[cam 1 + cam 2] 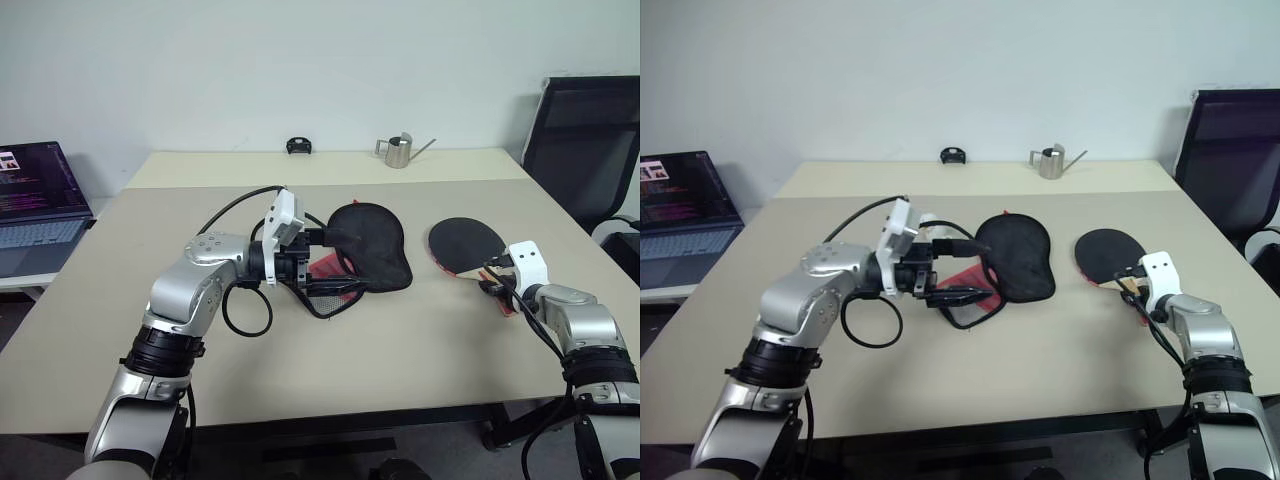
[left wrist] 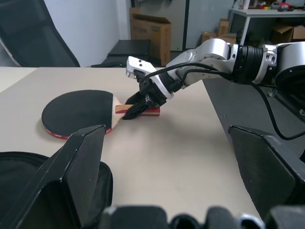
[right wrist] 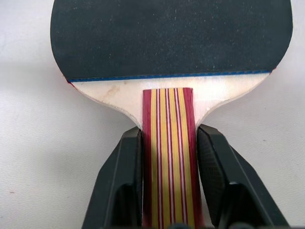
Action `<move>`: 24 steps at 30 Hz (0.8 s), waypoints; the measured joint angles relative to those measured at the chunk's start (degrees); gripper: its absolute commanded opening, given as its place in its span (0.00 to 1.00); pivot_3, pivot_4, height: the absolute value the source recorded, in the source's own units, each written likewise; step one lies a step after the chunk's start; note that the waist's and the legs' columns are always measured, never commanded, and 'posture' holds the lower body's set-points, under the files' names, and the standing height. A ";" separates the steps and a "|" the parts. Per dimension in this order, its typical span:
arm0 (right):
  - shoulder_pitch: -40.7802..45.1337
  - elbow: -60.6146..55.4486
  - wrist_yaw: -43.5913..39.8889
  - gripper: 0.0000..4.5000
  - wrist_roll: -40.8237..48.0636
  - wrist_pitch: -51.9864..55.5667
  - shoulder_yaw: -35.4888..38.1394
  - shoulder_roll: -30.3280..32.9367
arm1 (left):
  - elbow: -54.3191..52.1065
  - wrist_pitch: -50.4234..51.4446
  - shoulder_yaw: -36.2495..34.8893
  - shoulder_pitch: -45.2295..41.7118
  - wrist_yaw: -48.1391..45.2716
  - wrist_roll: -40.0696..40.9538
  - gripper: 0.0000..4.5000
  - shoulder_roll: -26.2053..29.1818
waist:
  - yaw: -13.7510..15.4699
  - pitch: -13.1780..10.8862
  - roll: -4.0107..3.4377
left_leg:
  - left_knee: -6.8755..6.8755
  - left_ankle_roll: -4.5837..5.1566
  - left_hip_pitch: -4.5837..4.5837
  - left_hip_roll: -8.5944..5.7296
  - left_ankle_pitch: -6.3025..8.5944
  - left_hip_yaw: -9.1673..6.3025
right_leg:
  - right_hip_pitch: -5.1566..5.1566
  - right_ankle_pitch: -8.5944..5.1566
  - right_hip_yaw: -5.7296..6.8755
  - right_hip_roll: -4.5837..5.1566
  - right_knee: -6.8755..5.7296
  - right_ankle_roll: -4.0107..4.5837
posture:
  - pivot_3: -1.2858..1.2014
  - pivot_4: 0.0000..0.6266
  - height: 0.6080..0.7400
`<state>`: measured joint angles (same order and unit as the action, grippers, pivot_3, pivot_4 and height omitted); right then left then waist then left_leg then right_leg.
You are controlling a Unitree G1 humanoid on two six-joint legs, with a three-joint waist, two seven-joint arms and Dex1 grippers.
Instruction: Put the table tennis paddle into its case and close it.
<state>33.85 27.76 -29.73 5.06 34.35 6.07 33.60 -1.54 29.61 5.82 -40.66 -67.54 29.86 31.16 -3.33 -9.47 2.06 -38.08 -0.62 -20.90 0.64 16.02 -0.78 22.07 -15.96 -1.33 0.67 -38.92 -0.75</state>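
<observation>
Pale beige tabletop (image 1: 400,350) fills the room's middle, set against a plain white wall, with an open laptop (image 1: 35,205) off to the robot's left, a black office chair (image 1: 590,140) at the right, and a small metal watering can (image 1: 400,150) near the far edge.

On the right side lies the table tennis paddle (image 1: 466,244), a flat bat with a round black rubber face, flat on the surface, its short wooden handle striped red and tan pointing back toward the robot. The right gripper (image 3: 169,179) sits right on that handle: its two black fingers (image 3: 121,186) press against both sides of it, just below where the pale wood flares out into the blade. A thin blue line edges the rubber there.

Near the middle of the tabletop lies the case (image 1: 372,245), a paddle-shaped soft pouch of black fabric with red at its lower part. The left gripper (image 1: 330,262) hovers over the case's opened left half, jaws spread wide, with nothing between them that I can see.
</observation>
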 measured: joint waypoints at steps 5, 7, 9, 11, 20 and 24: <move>-0.18 -1.61 1.41 0.26 0.79 2.17 1.16 -0.39 | 0.08 -0.12 -1.52 1.34 0.69 -0.25 1.00 1.73 | -0.02 -0.11 -0.03 | 0.03 0.00 -0.02 0.00 0.00 0.01 | 0.04 0.00 -0.02 0.00 0.00 0.00 | 0.52 0.24 1.00; -0.28 -2.90 1.73 0.26 1.21 4.01 1.90 -0.40 | 0.30 -0.13 -2.78 2.52 0.85 -0.29 1.00 3.07 | 0.04 -0.23 -0.14 | 0.05 0.00 -0.09 0.00 0.00 0.00 | 0.13 0.00 -0.01 0.00 0.00 0.01 | 0.52 0.24 1.00; -0.45 -4.18 2.07 0.26 2.02 5.75 2.43 -0.41 | 0.40 -0.13 -4.07 3.44 1.25 -0.48 1.00 3.91 | 0.07 -0.35 -0.19 | 0.10 0.00 -0.16 0.00 0.00 -0.01 | 0.20 0.00 0.01 0.01 0.00 0.01 | 0.52 0.24 1.00; -0.50 -5.41 2.23 0.26 3.02 7.49 2.97 -0.46 | 0.41 -0.13 -4.85 4.13 1.76 -0.50 1.00 4.55 | 0.09 -0.43 -0.29 | 0.11 0.00 -0.26 -0.01 0.00 -0.03 | 0.26 0.00 0.03 0.03 0.01 0.01 | 0.52 0.24 1.00; 2.00 -11.43 2.63 0.26 5.43 13.30 2.98 -2.08 | 0.24 -0.02 -8.19 7.17 3.04 -0.48 1.00 6.76 | 0.39 -0.59 -0.52 | 0.07 -0.03 -1.57 -0.04 -0.01 -0.10 | 1.49 0.00 0.17 0.13 -0.03 0.05 | 0.52 0.24 1.00; 4.26 -16.40 2.96 0.26 7.01 16.99 2.69 -3.49 | -0.24 0.09 -9.32 8.45 3.38 -0.41 1.00 7.63 | 0.73 -0.59 -0.53 | 0.07 -0.02 -1.67 -0.05 -0.01 -0.17 | 1.52 0.00 0.26 0.16 0.01 0.05 | 0.52 0.24 1.00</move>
<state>38.10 11.36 -26.77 12.07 51.34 8.77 30.11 -1.79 29.70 -3.50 -32.20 -64.16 29.46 38.79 -2.61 -10.07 1.53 -38.01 -0.64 -22.56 0.59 16.01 -0.96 23.59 -15.96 -1.07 0.83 -38.91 -0.70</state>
